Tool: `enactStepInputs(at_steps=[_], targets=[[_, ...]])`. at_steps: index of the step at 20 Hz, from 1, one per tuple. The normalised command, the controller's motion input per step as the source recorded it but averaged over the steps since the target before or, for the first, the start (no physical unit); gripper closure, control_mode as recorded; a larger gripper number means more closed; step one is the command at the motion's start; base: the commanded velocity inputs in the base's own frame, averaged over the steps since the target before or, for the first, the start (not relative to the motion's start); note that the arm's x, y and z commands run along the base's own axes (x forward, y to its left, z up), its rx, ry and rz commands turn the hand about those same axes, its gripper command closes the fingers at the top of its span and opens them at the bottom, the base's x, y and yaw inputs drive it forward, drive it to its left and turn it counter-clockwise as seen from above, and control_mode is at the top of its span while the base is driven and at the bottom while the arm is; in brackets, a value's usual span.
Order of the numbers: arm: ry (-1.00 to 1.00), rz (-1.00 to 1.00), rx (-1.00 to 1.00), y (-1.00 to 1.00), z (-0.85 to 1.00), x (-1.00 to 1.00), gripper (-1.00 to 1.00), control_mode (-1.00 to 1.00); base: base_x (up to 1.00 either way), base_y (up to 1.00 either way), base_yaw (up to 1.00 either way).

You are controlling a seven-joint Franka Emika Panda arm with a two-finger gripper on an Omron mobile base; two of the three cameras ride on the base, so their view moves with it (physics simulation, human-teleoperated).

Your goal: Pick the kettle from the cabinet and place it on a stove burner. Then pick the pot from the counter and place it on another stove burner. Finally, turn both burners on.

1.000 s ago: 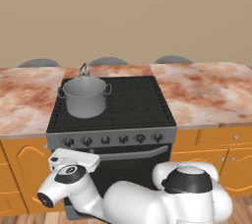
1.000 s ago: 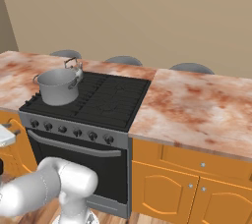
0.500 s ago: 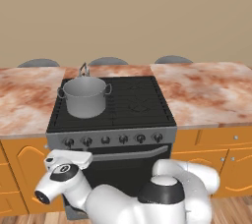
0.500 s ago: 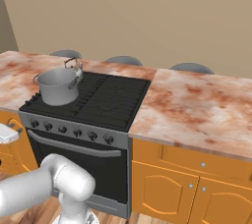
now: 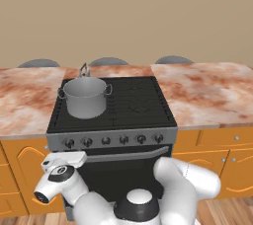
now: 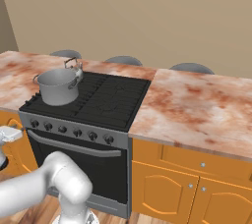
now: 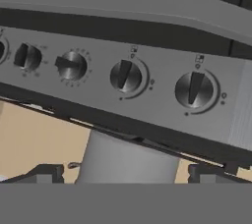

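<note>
Pot (image 5: 85, 96) sits on front-left stove burner (image 5: 84, 113), kettle (image 5: 84, 70) just behind it. Gripper (image 7: 126, 171) jaws spread wide, empty, low before the range's steel knob strip (image 7: 147, 85).

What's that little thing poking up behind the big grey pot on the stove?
Behind the pot a small silver kettle sits on a back burner. Its loop handle and rounded top show; the pot covers its lower body and the burner under it.

Kettle (image 5: 84, 70) mostly hidden behind pot (image 5: 85, 96); leftmost knob (image 7: 2, 49) cut by frame edge.
</note>
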Motion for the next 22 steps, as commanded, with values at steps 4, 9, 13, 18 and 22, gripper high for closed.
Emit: enactStepInputs(at_steps=[4, 9, 13, 18, 22], targets=[[0.01, 0.07, -0.07, 0.15, -0.32, 0.33, -1.00, -1.00, 0.00, 0.00, 0.00], [0.00, 0.10, -0.04, 0.06, -0.25, 0.32, -1.00, -1.00, 0.00, 0.00, 0.00], [0.01, 0.12, 0.00, 0.00, -0.23, 0.31, -1.00, -1.00, 0.00, 0.00, 0.00], [0.01, 0.12, 0.00, 0.00, -0.24, 0.28, -1.00, -1.00, 0.00, 0.00, 0.00], [0.00, 0.12, 0.00, 0.00, -0.19, 0.25, -1.00, -1.00, 0.00, 0.00, 0.00]])
